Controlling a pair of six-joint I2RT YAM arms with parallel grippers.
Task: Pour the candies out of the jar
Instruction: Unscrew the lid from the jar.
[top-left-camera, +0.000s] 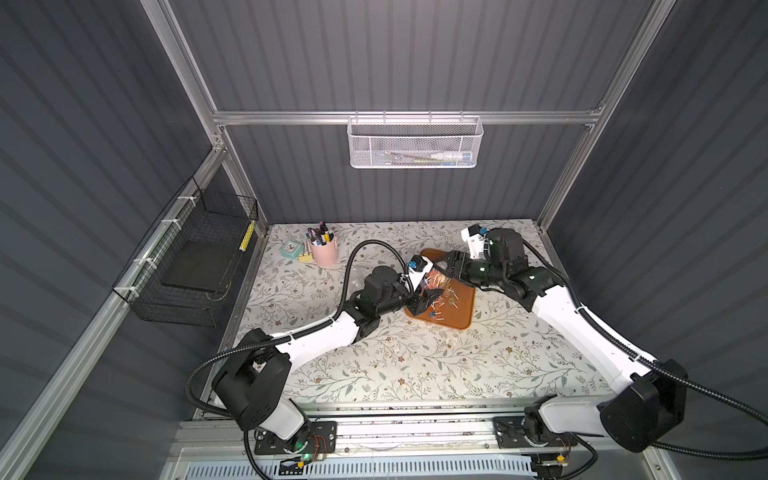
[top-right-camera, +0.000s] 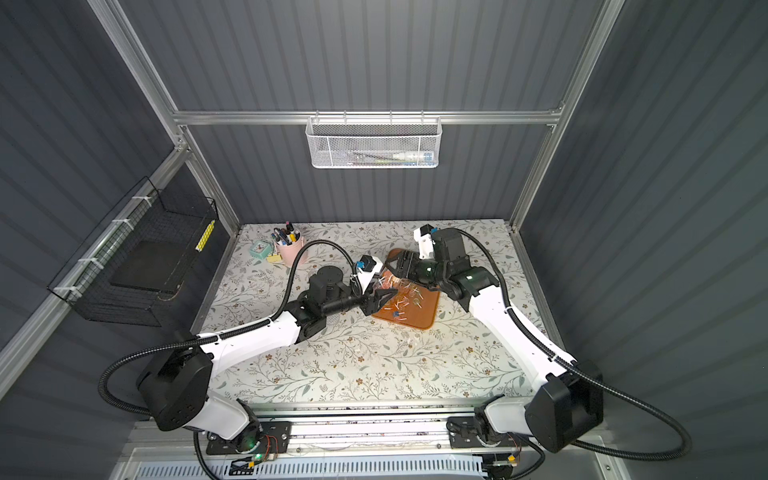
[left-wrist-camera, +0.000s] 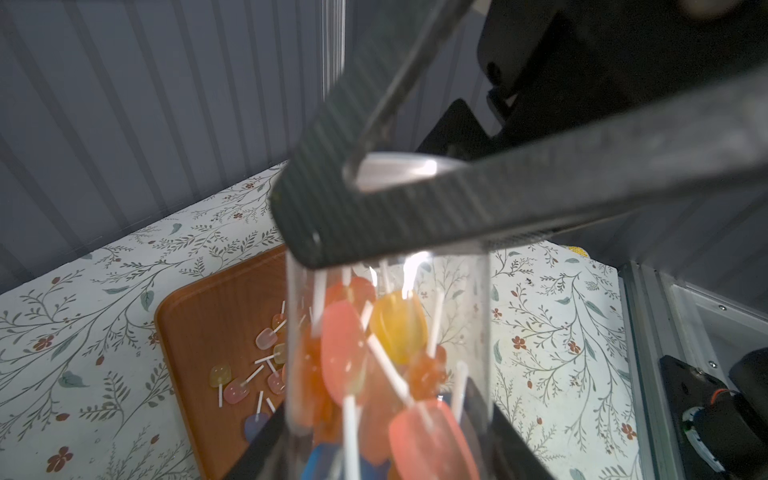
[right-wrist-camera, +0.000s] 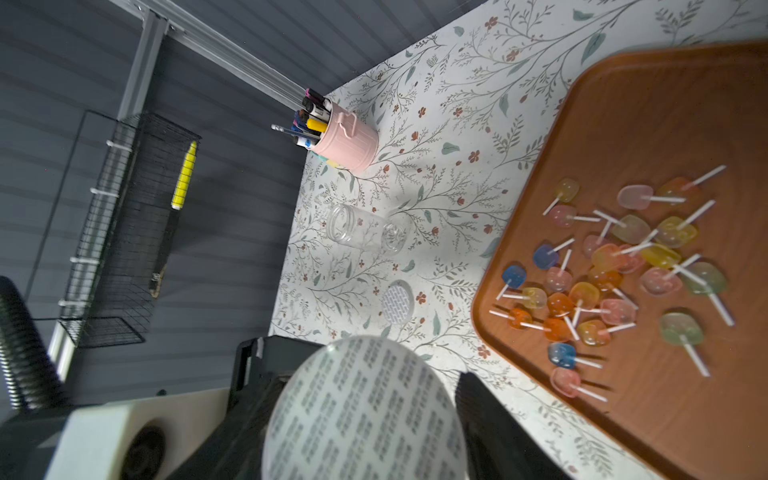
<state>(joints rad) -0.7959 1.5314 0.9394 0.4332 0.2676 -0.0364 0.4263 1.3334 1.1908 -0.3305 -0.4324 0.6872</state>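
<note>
In both top views the left hand (top-left-camera: 432, 297) and the right hand (top-left-camera: 441, 270) cover most of the jar (top-left-camera: 432, 284), and the loose candies (top-left-camera: 451, 298) beside it are too small to count. In the left wrist view a finger (left-wrist-camera: 415, 216) hides the lid (left-wrist-camera: 399, 170) but for a silvery sliver, and the jar's near end runs off the edge. In the right wrist view the lid's print is blurred; you cannot tell whether the right hand presses it.

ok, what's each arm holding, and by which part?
Left gripper: clear jar of candies, by its body. Right fingers flank the lid; grip unconfirmed.
</note>
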